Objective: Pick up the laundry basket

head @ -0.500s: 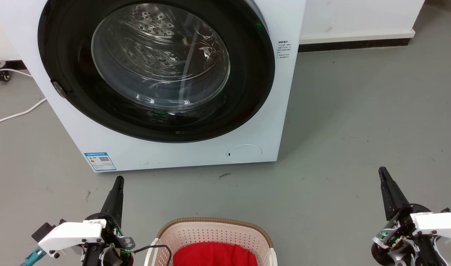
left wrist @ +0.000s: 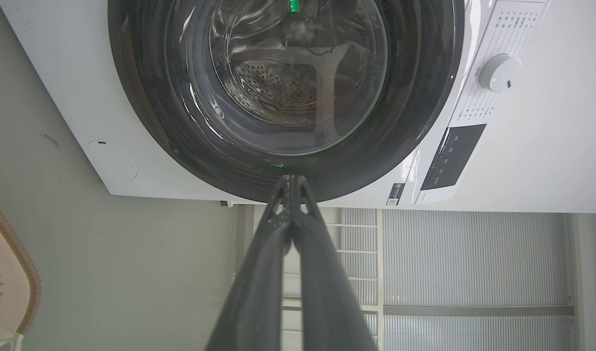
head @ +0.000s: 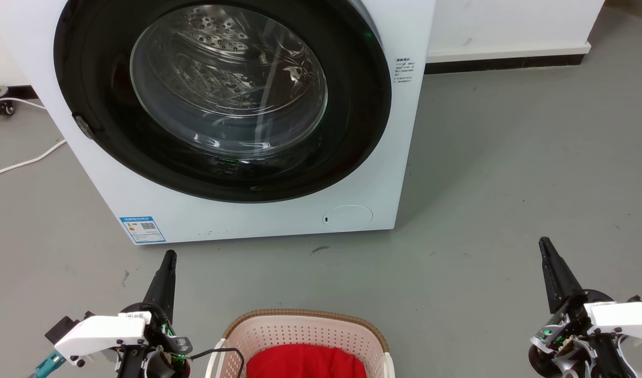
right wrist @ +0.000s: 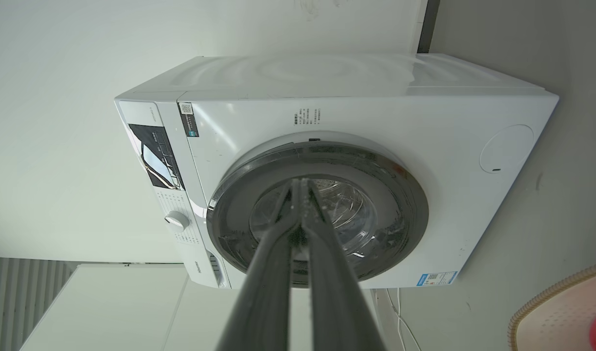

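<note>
Where view ends, basket [head: 300, 332] is cropped.

Left gripper [head: 168, 258]: two dark tapered fingers, white wrist cover [head: 101, 332] with dark screws, green light, teal plug [head: 47, 362], black cable [head: 224, 349] on the laundry basket [head: 305, 320] side. Right gripper [head: 545, 245]: matching fingers, white cover [head: 620, 315], green light

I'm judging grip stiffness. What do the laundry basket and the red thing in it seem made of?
The laundry basket looks like moulded matte plastic: cream-pink wall with regular holes. Its brown rim looks woven, possibly plastic too. The red item looks like soft matte cloth, loosely mounded.
</note>
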Available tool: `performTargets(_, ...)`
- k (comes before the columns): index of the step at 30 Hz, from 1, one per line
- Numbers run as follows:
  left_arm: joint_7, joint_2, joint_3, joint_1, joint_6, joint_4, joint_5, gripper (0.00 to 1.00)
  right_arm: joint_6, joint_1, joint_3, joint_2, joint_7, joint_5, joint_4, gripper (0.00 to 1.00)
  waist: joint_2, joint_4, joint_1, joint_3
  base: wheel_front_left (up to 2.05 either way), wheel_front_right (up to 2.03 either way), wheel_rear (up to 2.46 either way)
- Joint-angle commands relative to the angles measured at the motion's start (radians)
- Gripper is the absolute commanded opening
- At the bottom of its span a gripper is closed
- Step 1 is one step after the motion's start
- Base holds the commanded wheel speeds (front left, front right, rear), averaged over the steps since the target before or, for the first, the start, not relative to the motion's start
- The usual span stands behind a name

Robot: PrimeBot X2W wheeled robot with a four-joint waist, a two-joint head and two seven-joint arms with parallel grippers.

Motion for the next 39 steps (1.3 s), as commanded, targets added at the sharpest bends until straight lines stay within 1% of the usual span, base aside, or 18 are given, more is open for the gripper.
performTargets(1, 0.002, -0.001, 0.002, -0.009, -0.005, 0.0, -0.002, 0.0, 0.0, -0.01, -0.001, 0.0, 0.001, 0.004, 0.001, 0.0, -0.0001, 0.0, 0.0, 0.0, 0.0, 0.0, 0.0)
performTargets(17, 0.002, -0.001, 0.002, -0.009, -0.005, 0.0, -0.002, 0.0, 0.0, -0.01, -0.001, 0.0, 0.001, 0.004, 0.001, 0.0, -0.0001, 0.0, 0.0, 0.0, 0.0, 0.0, 0.0)
performTargets(18, -0.002, 0.0, -0.001, 0.001, 0.0, 0.001, 0.0, 0.0, 0.0, 0.001, 0.001, 0.0, -0.002, -0.001, 0.001, 0.0, -0.0001, 0.0, 0.0, 0.0, 0.0, 0.0, 0.0)
performTargets(19, -0.001, -0.001, -0.002, 0.007, 0.001, 0.011, 0.0, 1.0, 0.0, 0.008, 0.001, 0.0, -0.001, -0.001, 0.011, 1.0, -0.0001, 0.0, 0.0, 0.0, 0.0, 0.0, 0.0)
performTargets(24, -0.019, -0.002, -0.01, 0.014, 0.001, 0.007, 0.009, 1.0, 0.0, 0.016, 0.004, 0.001, -0.019, -0.016, 0.013, 1.0, -0.0001, 0.0, 0.0, 0.001, 0.0, 0.0, 0.0)
performTargets(29, -0.044, -0.002, -0.014, 0.015, 0.001, -0.008, 0.079, 1.0, 0.0, 0.018, 0.002, 0.001, -0.044, -0.083, -0.002, 1.0, -0.0001, 0.001, 0.0, 0.001, 0.0, 0.0, 0.0)
performTargets(36, -0.077, -0.001, -0.005, 0.015, 0.003, -0.04, 0.205, 1.0, 0.0, 0.024, 0.007, 0.001, -0.077, -0.25, -0.039, 1.0, -0.0001, 0.001, 0.0, 0.003, 0.0, 0.0, 0.0)
performTargets(37, -0.091, -0.001, -0.006, 0.017, 0.01, -0.056, 0.266, 1.0, 0.0, 0.028, 0.013, 0.001, -0.091, -0.331, -0.056, 1.0, -0.0001, 0.0, 0.0, 0.003, 0.0, 0.0, 0.0)
performTargets(39, -0.099, -0.001, -0.009, 0.018, 0.016, -0.064, 0.306, 1.0, 0.0, 0.031, 0.017, 0.0, -0.099, -0.383, -0.067, 1.0, -0.0001, 0.0, 0.0, 0.004, 0.0, 0.0, 0.0)
